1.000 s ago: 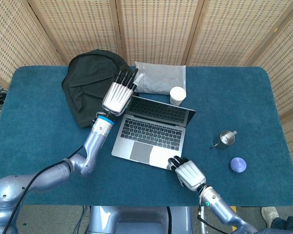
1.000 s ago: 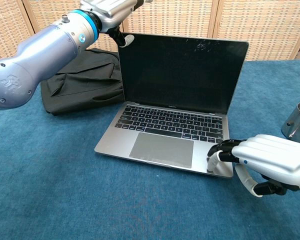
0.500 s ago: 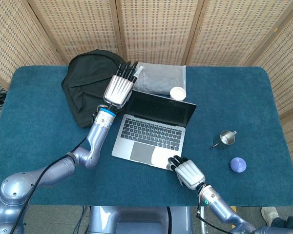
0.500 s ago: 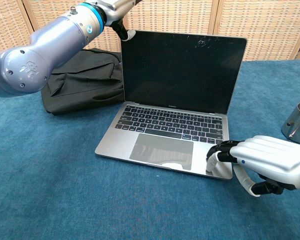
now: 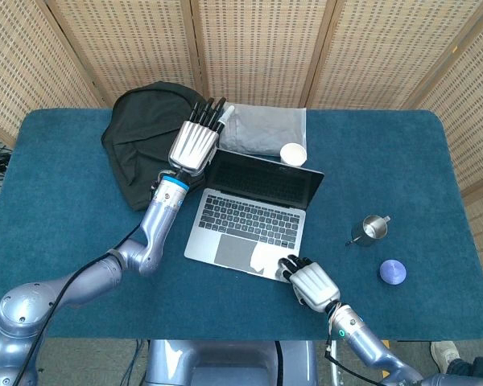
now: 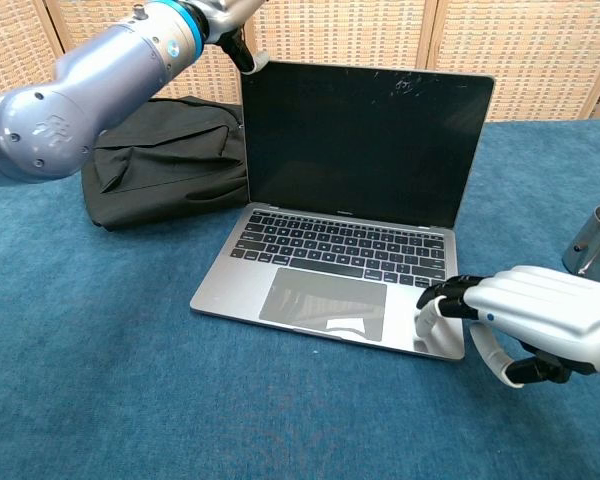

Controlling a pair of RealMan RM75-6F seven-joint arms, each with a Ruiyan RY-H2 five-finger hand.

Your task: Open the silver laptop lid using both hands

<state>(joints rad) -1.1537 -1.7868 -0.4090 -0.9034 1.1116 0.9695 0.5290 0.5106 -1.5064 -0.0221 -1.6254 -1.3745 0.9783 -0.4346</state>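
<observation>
The right hand presses its curled fingers on the front corner of the silver laptop, to keep the base down. The left hand, fingers straight and close together, rests against the lid corner beside it and holds the lid upright.

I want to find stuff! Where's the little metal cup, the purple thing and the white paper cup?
metal cup (image 5: 373,227), head view, its side.
purple thing (image 5: 393,272), head view, its top.
paper cup (image 5: 293,154), head view, its rim.

This looks like a staged lab or demo corner, not a home: a table covered in blue felt stands boxed in by woven folding screens, with office props laid out, namely a laptop, backpack and paper cup.
</observation>
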